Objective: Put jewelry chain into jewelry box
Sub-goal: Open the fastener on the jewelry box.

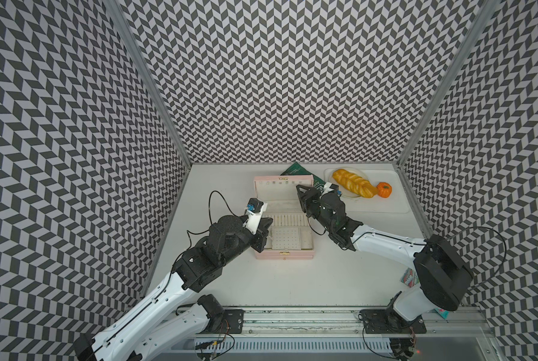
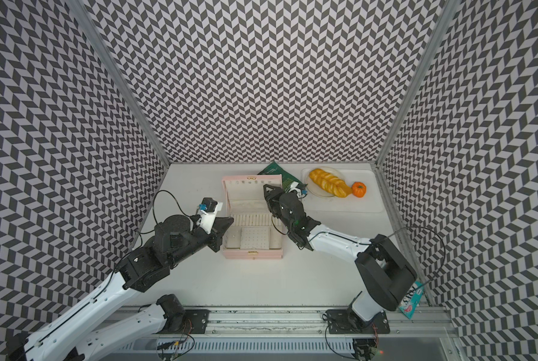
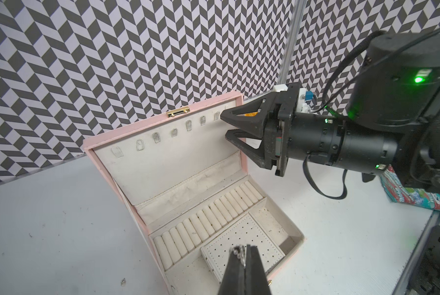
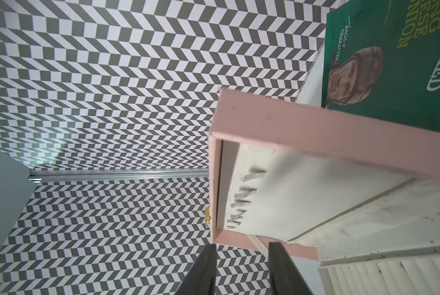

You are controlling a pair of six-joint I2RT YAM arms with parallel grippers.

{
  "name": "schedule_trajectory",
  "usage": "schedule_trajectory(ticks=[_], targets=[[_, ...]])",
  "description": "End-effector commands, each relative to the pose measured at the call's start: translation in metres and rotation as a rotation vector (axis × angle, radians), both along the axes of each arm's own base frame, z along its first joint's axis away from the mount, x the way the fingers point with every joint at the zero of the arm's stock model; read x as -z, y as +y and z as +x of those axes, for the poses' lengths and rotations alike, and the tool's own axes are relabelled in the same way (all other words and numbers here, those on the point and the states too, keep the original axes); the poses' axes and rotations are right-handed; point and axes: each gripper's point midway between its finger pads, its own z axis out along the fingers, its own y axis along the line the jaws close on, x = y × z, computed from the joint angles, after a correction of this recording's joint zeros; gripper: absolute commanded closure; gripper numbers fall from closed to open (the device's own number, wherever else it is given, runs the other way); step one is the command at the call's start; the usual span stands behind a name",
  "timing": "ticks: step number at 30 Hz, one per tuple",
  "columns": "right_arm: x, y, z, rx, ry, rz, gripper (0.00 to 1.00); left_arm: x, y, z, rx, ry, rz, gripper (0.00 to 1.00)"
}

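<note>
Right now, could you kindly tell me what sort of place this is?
Probably a robot test cell: chevron-patterned walls enclose a white table, and two arms mount on a metal rail.

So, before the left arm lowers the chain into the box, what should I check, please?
1. The jewelry chain is pinched in the shut left gripper: ok.
2. The jewelry box has its lid open and standing up: ok.
3. The left gripper is above the dotted panel: not yet.
4. The right gripper is open, away from the dotted panel: ok.
5. The right gripper touches the lid: cannot tell.
6. The chain's hanging end is free: cannot tell, the fingers hide it.
</note>
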Motion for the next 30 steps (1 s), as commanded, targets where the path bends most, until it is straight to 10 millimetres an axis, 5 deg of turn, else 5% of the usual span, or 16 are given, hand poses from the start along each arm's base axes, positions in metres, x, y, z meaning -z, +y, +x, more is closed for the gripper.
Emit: schedule_trajectory(ticks=[1,30], targets=[[-0.018,-0.005,0.013,0.042,-0.036,0.071,0.64,-0.004,-0.001,-0.002,0.01,-0.024,-0.009,1.0],[-0.01,-0.004,0.042,0.052,-0.024,0.106,0.67,-0.003,-0.001,0.001,-0.001,-0.023,0.008,1.0]])
